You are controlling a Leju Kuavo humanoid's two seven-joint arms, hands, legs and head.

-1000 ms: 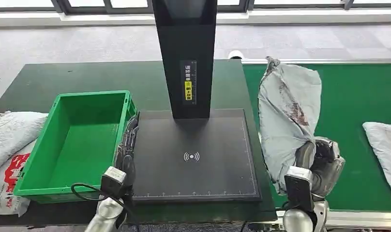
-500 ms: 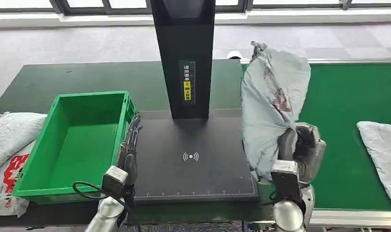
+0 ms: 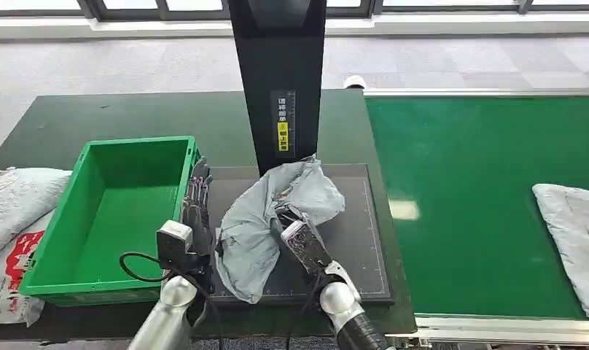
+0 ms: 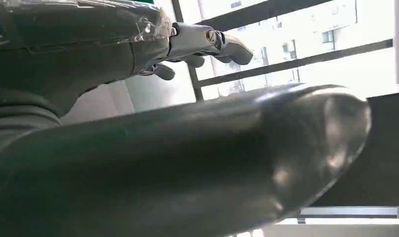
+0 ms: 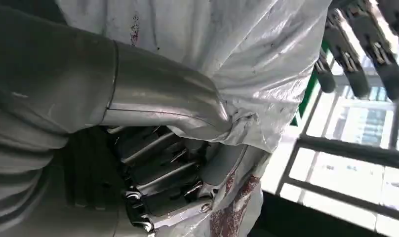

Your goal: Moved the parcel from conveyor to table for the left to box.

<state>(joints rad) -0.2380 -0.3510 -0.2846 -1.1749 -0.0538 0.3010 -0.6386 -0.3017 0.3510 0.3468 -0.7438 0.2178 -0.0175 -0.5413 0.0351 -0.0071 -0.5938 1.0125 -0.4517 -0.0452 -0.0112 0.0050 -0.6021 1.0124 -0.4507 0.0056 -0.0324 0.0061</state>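
A crumpled grey plastic parcel (image 3: pixel 266 222) lies on the black scanner pad (image 3: pixel 350 233) of the table, and my right hand (image 3: pixel 288 219) grips it from its front right side. The right wrist view has my thumb (image 5: pixel 158 98) pressed into the parcel's white-grey film (image 5: pixel 237 54). My left hand (image 3: pixel 195 208) is held with fingers straight and apart between the green box (image 3: pixel 113 211) and the parcel, holding nothing. Its fingers (image 4: pixel 207 42) stretch out against the windows in the left wrist view.
A black scanner post (image 3: pixel 281 80) stands behind the pad. The green conveyor belt (image 3: pixel 466 182) runs on the right and carries another grey parcel (image 3: pixel 572 233) at its right edge. White sacks (image 3: pixel 14 219) lie left of the box.
My right hand has carried the parcel left, off the conveyor side, and lowered it onto the scanner pad. My left hand has shifted slightly forward beside the box.
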